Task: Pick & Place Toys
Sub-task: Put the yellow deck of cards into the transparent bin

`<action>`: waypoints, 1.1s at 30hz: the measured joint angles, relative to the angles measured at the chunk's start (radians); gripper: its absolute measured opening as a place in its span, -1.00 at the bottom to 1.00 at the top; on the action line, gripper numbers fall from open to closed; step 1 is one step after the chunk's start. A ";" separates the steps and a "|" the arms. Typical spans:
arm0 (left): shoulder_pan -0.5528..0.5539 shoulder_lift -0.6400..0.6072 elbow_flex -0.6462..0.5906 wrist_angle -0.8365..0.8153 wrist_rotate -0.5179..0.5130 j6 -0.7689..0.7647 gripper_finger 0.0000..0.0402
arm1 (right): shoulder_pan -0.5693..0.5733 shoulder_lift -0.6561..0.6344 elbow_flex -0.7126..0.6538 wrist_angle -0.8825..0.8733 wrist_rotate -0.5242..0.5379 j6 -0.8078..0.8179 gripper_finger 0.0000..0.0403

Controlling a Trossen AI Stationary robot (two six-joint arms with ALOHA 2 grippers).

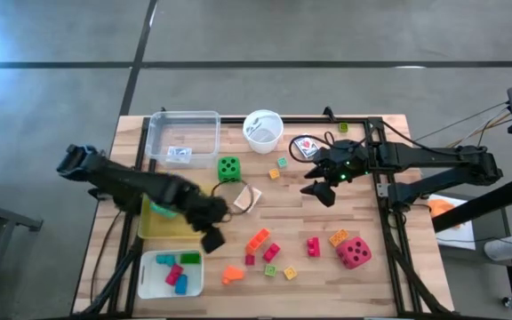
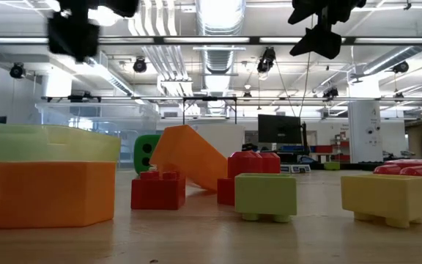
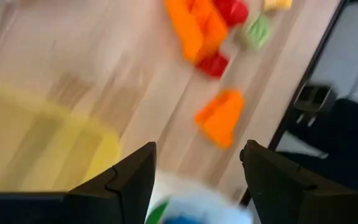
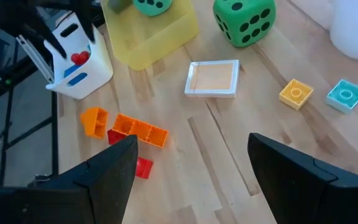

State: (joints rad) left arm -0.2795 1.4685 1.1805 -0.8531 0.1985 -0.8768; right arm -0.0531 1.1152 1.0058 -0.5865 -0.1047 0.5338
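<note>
- Your left gripper [image 1: 210, 233] sits at the yellow tray's [image 1: 154, 228] right edge, fingers [image 3: 126, 180] apart, empty and high up.
- The orange block [image 1: 231, 276] lies just near-right of it; this arm is closer.
- Your right gripper [image 1: 320, 188] hovers spread, empty, above bare table on the near side of the card pack [image 4: 213, 79].

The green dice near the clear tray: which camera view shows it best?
The right wrist view shows the green dice best: close, with two dotted faces. The high view shows only its top face, small. The low view has it mostly hidden behind blocks. The left wrist view misses it.
</note>
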 joint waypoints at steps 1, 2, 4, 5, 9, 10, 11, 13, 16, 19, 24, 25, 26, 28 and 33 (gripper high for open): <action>0.022 0.018 0.000 0.031 0.018 0.008 0.14 | 0.000 0.000 0.000 0.000 0.002 0.023 0.48; 0.035 0.039 0.004 0.063 0.025 0.010 0.14 | 0.000 0.000 0.000 -0.001 0.007 0.047 0.48; 0.050 0.080 0.022 0.090 0.027 0.014 0.14 | 0.000 0.000 0.000 -0.005 0.026 0.080 0.48; 0.058 0.095 0.034 0.090 0.028 0.022 0.14 | 0.000 0.000 0.000 -0.015 0.026 0.087 0.48; 0.089 0.126 0.067 0.058 0.026 0.056 0.14 | 0.000 0.000 0.000 -0.090 0.027 0.084 0.48; 0.099 0.127 0.070 0.042 0.016 0.043 0.14 | 0.001 0.000 0.000 -0.105 0.027 0.092 0.48; 0.110 0.127 0.071 0.036 -0.011 0.023 0.14 | 0.001 0.000 -0.001 -0.114 0.029 0.098 0.48; 0.132 0.124 0.072 0.036 -0.075 -0.029 0.14 | 0.000 0.000 -0.001 -0.115 0.036 0.100 0.48; 0.169 0.124 0.084 0.038 -0.118 -0.063 0.14 | 0.001 0.000 -0.001 -0.112 0.074 0.116 0.48; 0.196 0.130 0.118 0.039 -0.158 -0.074 0.14 | 0.000 0.000 -0.001 -0.112 0.103 0.129 0.48; 0.230 0.186 0.217 -0.029 -0.181 -0.024 0.14 | 0.000 0.000 -0.001 -0.112 0.108 0.142 0.48; 0.234 0.209 0.243 -0.062 -0.185 -0.004 0.14 | 0.000 0.000 -0.001 -0.112 0.108 0.144 0.48; 0.238 0.237 0.270 -0.101 -0.188 0.019 0.14 | 0.000 0.000 -0.001 -0.111 0.108 0.144 0.48; 0.246 0.290 0.314 -0.187 -0.191 0.066 0.14 | 0.000 0.000 -0.001 -0.112 0.108 0.145 0.48; 0.276 0.344 0.327 -0.202 -0.222 0.089 0.14 | 0.000 -0.001 -0.001 -0.113 0.111 0.163 0.48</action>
State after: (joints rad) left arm -0.0039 1.8120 1.5070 -1.0555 -0.0240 -0.7879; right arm -0.0528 1.1141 1.0050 -0.6991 0.0062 0.6968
